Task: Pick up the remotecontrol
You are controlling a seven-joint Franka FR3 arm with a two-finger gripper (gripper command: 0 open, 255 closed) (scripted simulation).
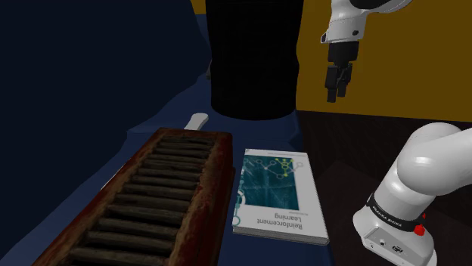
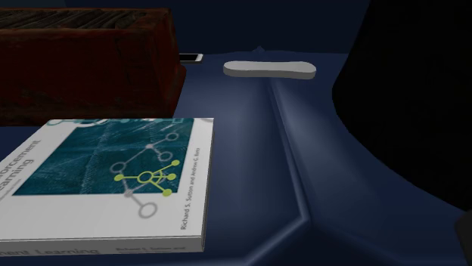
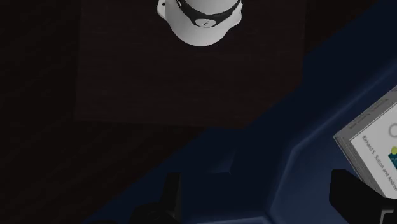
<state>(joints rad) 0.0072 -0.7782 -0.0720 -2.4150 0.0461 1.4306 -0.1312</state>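
Starting at the book [image 1: 280, 196] and crate [image 1: 144, 204] by the blue surface's [image 2: 249, 143] near edge. Spotting the remote [image 1: 198, 121] lying flat just past the crate's far end, long axis roughly following the crate's. Hanging the pincer [image 1: 333, 94] wide open, high, well toward the shoulder view's right of it.

Lower right of the shoulder view: my arm [image 1: 414, 181], glossy white, rounded shells. A black band [image 1: 393, 217] with small white lettering rings one joint, and I note a red dot [image 1: 422, 219] beside it. Upper right: a white wrist segment [image 1: 349, 19] carries the all-black, blocky end effector [image 1: 336, 94]. Top of the wrist view: a white dome [image 3: 202, 27] with a dark ring [image 3: 210, 5].
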